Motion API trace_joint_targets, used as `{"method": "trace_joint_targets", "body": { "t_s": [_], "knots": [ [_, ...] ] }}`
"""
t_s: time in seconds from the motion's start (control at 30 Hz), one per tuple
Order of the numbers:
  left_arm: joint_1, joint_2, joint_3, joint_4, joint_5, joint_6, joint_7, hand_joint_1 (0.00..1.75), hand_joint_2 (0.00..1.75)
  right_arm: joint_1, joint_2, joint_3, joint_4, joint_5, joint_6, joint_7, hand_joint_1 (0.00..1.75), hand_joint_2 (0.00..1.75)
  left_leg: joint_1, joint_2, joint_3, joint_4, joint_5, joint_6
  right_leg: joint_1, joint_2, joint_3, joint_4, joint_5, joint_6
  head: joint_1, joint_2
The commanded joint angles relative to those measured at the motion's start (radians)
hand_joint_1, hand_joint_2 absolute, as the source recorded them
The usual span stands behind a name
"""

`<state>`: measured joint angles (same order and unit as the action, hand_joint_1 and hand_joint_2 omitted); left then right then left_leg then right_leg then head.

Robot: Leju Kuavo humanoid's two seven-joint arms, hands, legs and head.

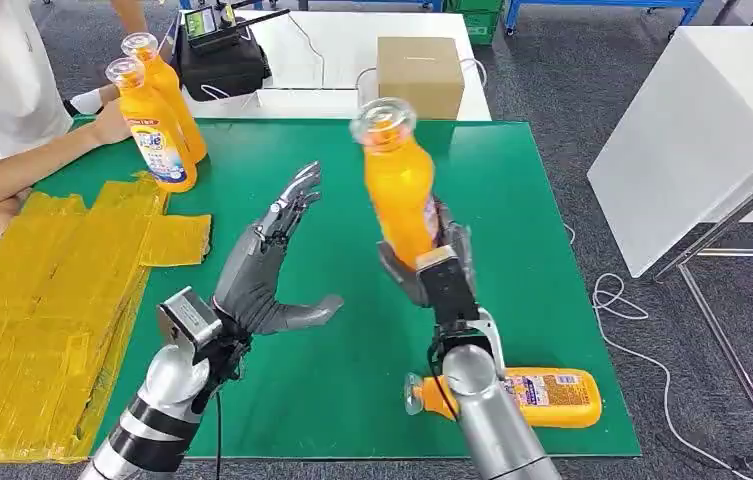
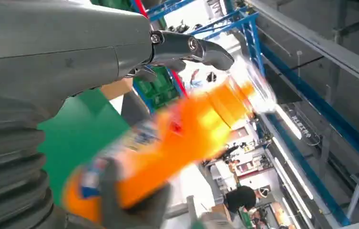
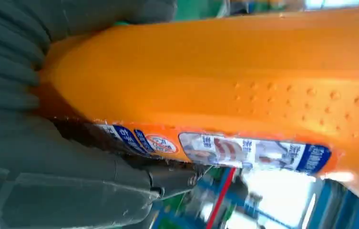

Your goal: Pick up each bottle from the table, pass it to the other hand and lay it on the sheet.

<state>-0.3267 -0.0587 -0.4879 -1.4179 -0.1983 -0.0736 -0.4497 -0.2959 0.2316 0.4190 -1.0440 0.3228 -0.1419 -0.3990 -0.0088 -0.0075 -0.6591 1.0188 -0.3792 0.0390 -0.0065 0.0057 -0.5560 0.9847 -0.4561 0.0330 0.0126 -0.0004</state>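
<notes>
Right hand [image 1: 430,262] gripping upright orange-filled bottle [image 1: 398,190], left hand [image 1: 270,265] spread wide, holding nothing, beside it

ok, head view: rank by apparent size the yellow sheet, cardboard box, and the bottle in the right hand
1. yellow sheet, by far the largest.
2. bottle in the right hand.
3. cardboard box.
The last two look close. The bottle is raised toward the camera and the box sits far back, so that order is unsure.
</notes>
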Motion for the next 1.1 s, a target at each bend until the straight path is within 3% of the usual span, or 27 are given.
{"method": "trace_joint_targets", "body": {
  "t_s": [0.03, 0.43, 0.5, 0.77, 0.8, 0.83, 1.1],
  "knots": [
    [-0.064, 0.016, 0.015, 0.123, 0.081, -0.013, 0.043, 0.00, 1.75, -0.083, 0.042, 0.197, 0.217, 0.039, -0.029, -0.015, 1.75, 1.75, 0.001, 0.002, 0.006, -0.001, -0.002, -0.003, 0.001, 0.001, 0.006, -0.002, -0.001, -0.001, 0.000, 0.000],
    [-0.078, 0.005, 0.050, 0.175, 0.143, -0.008, 0.083, 0.00, 1.75, -0.067, 0.045, 0.269, 0.197, 0.088, -0.060, -0.025, 1.75, 1.75, 0.000, -0.001, 0.002, 0.000, -0.001, -0.002, 0.000, -0.001, 0.002, -0.001, -0.001, -0.001, 0.000, 0.000],
    [-0.097, -0.005, 0.043, 0.220, 0.086, 0.076, 0.096, 0.00, 1.75, -0.061, 0.045, 0.306, 0.202, 0.083, -0.072, -0.012, 1.75, 1.75, 0.000, -0.001, 0.002, -0.001, -0.001, -0.002, 0.000, -0.001, 0.002, -0.001, -0.001, -0.001, 0.000, 0.000],
    [-0.091, -0.033, 0.055, 0.231, 0.066, 0.161, 0.080, 0.00, 1.75, -0.067, 0.038, 0.350, 0.245, 0.063, -0.098, -0.019, 1.75, 1.75, 0.000, 0.000, 0.005, -0.001, -0.002, -0.003, 0.000, 0.000, 0.005, -0.002, -0.001, -0.001, 0.000, 0.000],
    [-0.079, -0.050, 0.087, 0.218, 0.099, 0.188, 0.059, 1.19, 1.75, -0.068, 0.037, 0.351, 0.245, 0.060, -0.102, -0.018, 1.75, 1.75, 0.000, 0.000, 0.006, -0.001, -0.003, -0.003, 0.000, -0.001, 0.007, -0.003, -0.002, -0.001, 0.000, 0.000],
    [-0.055, -0.082, 0.138, 0.192, 0.160, 0.226, 0.022, 1.75, 1.75, -0.070, 0.038, 0.351, 0.249, 0.057, -0.107, -0.017, 1.75, 1.75, 0.000, -0.001, 0.003, -0.001, -0.001, -0.002, 0.000, -0.001, 0.004, -0.002, -0.001, -0.001, 0.000, 0.000],
    [0.016, -0.131, 0.225, 0.014, 0.374, 0.404, -0.094, 1.75, 1.75, -0.094, 0.055, 0.384, 0.314, 0.019, -0.108, -0.020, 1.75, 1.75, 0.001, 0.000, 0.006, 0.000, -0.003, -0.004, 0.000, -0.001, 0.006, -0.002, -0.003, -0.002, 0.000, 0.000]
  ]
}}
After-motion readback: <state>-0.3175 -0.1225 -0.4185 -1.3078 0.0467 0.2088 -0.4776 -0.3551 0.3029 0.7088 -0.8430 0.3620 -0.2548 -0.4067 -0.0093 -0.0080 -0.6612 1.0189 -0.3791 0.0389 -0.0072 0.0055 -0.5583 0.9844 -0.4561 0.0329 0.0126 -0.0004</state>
